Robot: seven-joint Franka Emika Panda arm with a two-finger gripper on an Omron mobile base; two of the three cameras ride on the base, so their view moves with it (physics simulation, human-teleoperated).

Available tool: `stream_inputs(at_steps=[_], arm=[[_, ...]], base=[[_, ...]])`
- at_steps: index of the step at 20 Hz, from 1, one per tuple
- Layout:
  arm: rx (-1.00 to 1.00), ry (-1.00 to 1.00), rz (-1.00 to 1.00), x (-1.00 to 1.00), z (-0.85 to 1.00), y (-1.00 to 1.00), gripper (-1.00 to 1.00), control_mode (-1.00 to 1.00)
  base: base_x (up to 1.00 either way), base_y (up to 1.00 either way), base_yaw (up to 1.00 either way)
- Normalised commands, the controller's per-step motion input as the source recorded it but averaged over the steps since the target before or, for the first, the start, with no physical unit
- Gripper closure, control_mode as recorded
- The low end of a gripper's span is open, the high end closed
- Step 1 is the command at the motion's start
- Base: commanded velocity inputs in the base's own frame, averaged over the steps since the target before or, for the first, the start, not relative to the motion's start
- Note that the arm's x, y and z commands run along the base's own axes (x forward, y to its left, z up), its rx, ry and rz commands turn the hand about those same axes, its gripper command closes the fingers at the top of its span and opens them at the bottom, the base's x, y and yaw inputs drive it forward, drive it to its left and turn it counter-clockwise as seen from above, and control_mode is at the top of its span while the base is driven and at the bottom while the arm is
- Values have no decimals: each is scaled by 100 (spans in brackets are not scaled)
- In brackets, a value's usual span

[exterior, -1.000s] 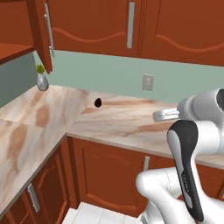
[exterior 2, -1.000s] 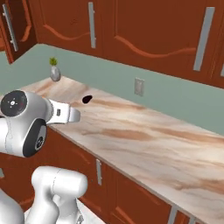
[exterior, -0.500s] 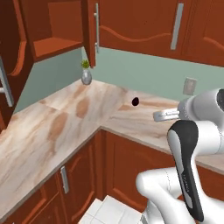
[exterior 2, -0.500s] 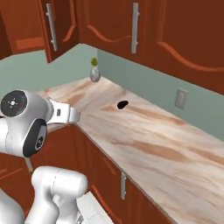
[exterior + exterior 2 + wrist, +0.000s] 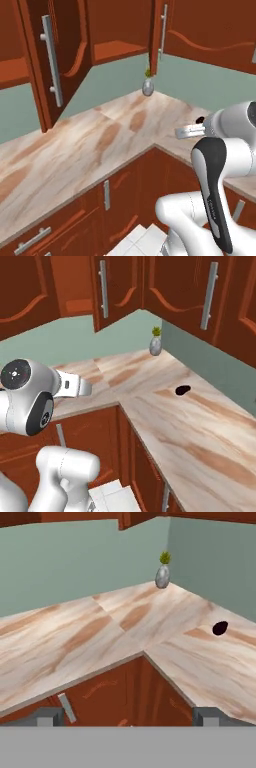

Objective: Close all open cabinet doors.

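Two cabinet doors stand open above the counter corner. The left open door (image 5: 60,65) swings out towards me and shows its long grey bar handle (image 5: 48,62). The other open door (image 5: 120,291) hangs nearer the corner and appears almost edge-on in the left base view (image 5: 157,35). Between them the cabinet's inside and a shelf (image 5: 117,50) are exposed. My gripper (image 5: 129,717) is open, holds nothing, and hovers in front of the counter's inner corner, well below the doors and apart from them. It also shows as a grey tip at the arm's end (image 5: 184,132) (image 5: 82,388).
An L-shaped marble counter (image 5: 90,637) runs along both walls. A small grey vase with a plant (image 5: 162,574) (image 5: 148,86) stands in the corner, and a small dark object (image 5: 220,628) (image 5: 183,390) lies to the right. Closed upper doors (image 5: 210,291) line the right wall.
The whole picture has swept sideways, so the base has moved. The corner and the open doors now sit further right. The gripper stays open.
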Motion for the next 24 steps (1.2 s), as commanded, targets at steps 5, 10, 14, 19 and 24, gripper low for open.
stream_inputs(at_steps=[5, 10, 14, 19, 24], arm=[[0, 0, 0, 0, 0, 0, -100, 100], [0, 0, 0, 0, 0, 0, -100, 100], [0, 0, 0, 0, 0, 0, -100, 100], [0, 0, 0, 0, 0, 0, -100, 100], [0, 0, 0, 0, 0, 0, -100, 100]], base=[[45, 0, 47], [44, 0, 46], [35, -7, 44], [24, -20, 40], [8, -46, 30]])
